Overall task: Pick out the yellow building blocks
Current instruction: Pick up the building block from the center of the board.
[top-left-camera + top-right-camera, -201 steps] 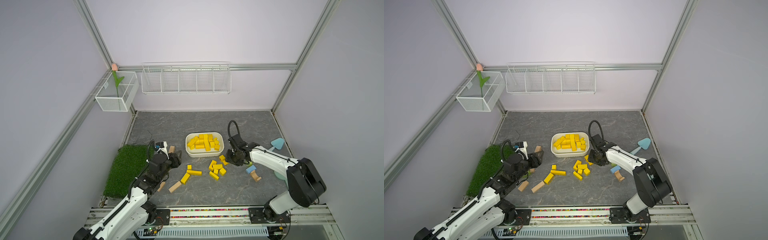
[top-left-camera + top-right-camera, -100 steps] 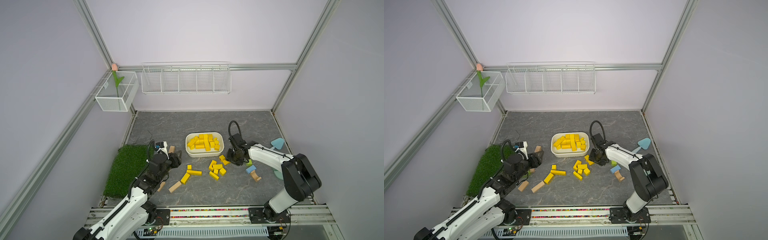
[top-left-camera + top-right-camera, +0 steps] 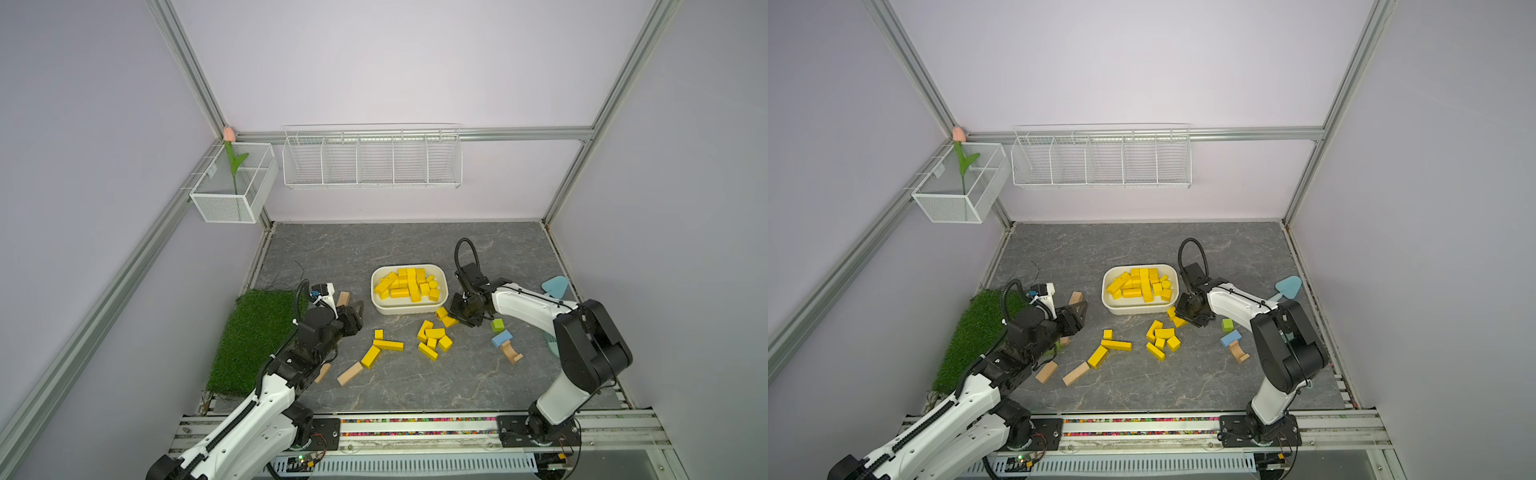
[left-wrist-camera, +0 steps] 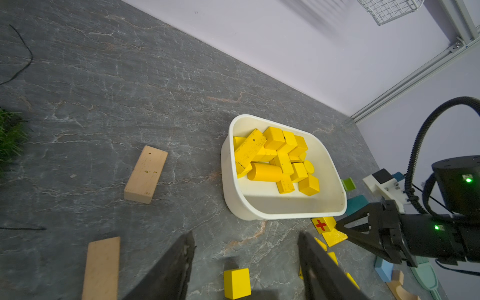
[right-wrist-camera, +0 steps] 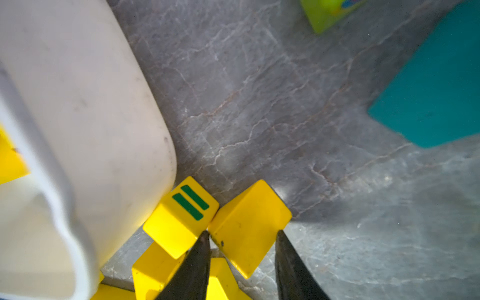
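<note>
Block (image 5: pixel 250 218), yellow, between right end effector (image 5: pixel 242 232) jaws, grip unclear, left end effector (image 4: pixel 246 235) wide

Yellow building blocks (image 3: pixel 409 284) lie piled in a white tub (image 3: pixel 409 310) and scattered nearby.

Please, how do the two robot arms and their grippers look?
Both arms have white shells with black joints: left arm, right arm. Each carries a black ribbed cable loop. The left gripper and right gripper have black, tapering, pointed fingers; the right's show triangular cut-outs. Small green lights glow on the right wrist.
</note>
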`<action>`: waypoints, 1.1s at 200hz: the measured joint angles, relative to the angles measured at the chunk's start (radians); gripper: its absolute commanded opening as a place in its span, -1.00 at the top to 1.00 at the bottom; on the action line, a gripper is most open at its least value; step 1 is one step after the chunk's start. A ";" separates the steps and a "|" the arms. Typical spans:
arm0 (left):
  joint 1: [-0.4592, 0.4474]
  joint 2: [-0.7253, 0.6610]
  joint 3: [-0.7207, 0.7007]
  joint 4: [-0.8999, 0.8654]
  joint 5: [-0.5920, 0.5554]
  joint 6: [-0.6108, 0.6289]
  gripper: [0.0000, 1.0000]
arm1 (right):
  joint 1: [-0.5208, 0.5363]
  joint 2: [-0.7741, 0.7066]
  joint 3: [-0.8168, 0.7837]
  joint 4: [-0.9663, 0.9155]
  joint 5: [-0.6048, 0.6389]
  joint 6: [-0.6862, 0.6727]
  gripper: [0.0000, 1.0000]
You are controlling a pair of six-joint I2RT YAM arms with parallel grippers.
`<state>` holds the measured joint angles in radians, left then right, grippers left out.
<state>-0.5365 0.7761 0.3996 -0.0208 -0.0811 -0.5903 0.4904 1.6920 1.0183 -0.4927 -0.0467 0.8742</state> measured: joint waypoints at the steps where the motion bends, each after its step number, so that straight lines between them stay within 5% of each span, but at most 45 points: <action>1: 0.000 0.000 0.000 0.000 0.000 0.000 -0.31 | 0.000 0.000 0.000 0.000 0.000 0.000 0.20; 82: 0.000 -0.004 0.000 0.000 0.000 0.000 -0.32 | 0.000 0.068 0.134 -0.089 0.053 -0.188 0.24; 173: 0.000 -0.004 0.000 0.000 0.000 0.000 -0.31 | -0.037 -0.009 0.083 -0.166 0.132 -0.276 0.26; 184: 0.000 -0.004 0.000 0.000 0.000 0.000 -0.31 | -0.042 -0.026 0.076 -0.165 0.127 -0.277 0.16; 202: 0.000 -0.003 0.000 0.000 0.000 0.000 -0.31 | -0.045 -0.042 0.064 -0.156 0.078 -0.273 -0.30; 220: 0.000 -0.003 0.000 0.000 0.000 0.000 -0.31 | -0.045 -0.043 0.047 -0.130 0.006 -0.240 -0.41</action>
<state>-0.5365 0.7731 0.3992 -0.0212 -0.0811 -0.5903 0.4458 1.6493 1.0653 -0.6228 -0.0402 0.6338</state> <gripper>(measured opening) 0.658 0.685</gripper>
